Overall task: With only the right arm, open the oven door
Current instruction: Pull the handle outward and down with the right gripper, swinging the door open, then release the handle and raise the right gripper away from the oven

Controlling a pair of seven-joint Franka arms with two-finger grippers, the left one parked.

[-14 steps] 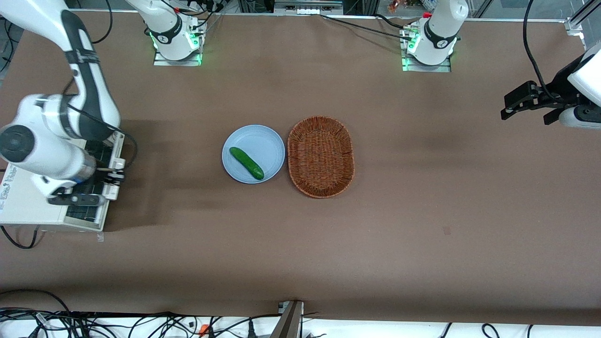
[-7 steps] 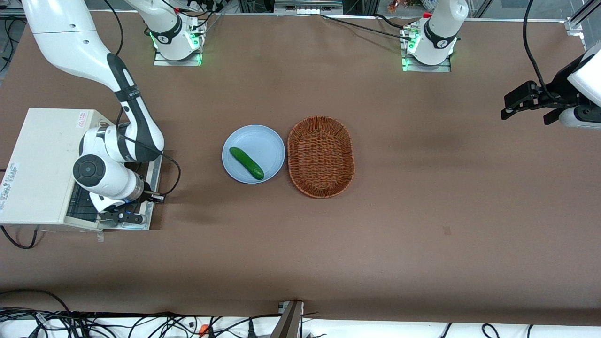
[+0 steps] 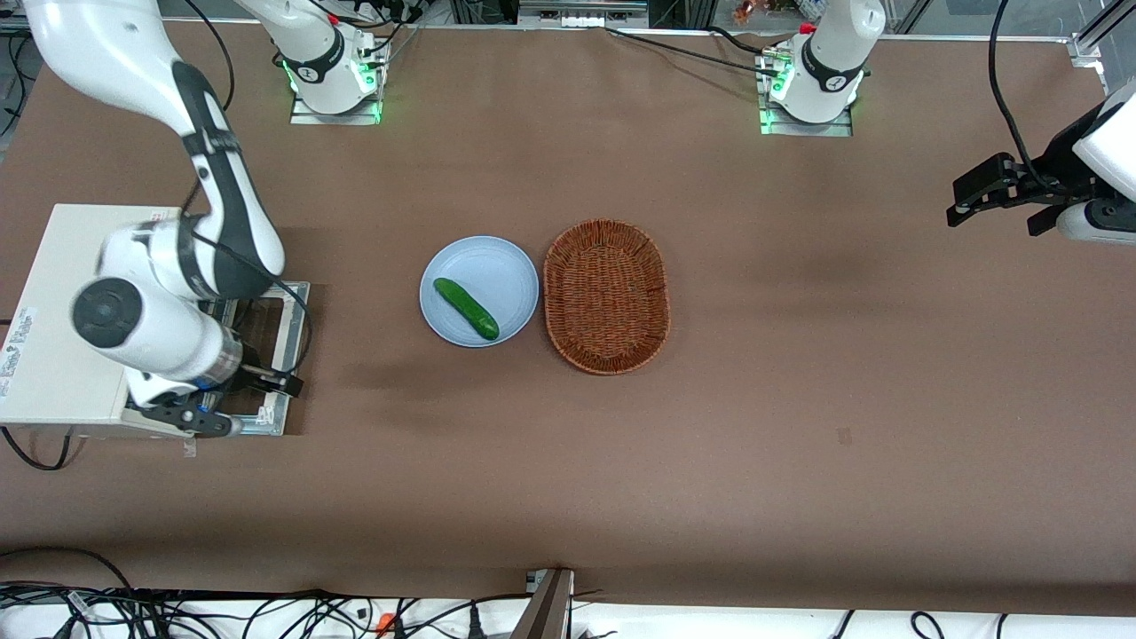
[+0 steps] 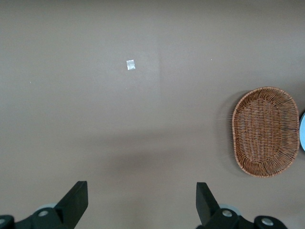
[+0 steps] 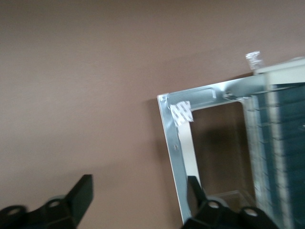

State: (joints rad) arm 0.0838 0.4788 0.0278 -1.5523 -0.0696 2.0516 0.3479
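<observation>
The cream-white oven (image 3: 62, 302) stands at the working arm's end of the table. Its oven door (image 3: 282, 289) lies folded down flat on the table, metal-framed inner side up, with the brown table showing through the glass. In the right wrist view the door's metal frame (image 5: 174, 138) and the oven's wire rack (image 5: 281, 157) show. My right arm's gripper (image 3: 273, 382) hovers above the door's outer corner nearer the front camera. The gripper (image 5: 139, 186) is open and empty; one finger is over the frame's edge, the other over bare table.
A light blue plate (image 3: 506, 266) with a green cucumber (image 3: 466, 308) sits mid-table, beside a brown wicker basket (image 3: 606, 295). The basket also shows in the left wrist view (image 4: 264, 131). Two green-lit arm bases (image 3: 330, 71) stand along the edge farthest from the front camera.
The door has swung from partly open down to flat on the table. My gripper followed it down and outward, then drew back a little toward the oven and let go of it.
</observation>
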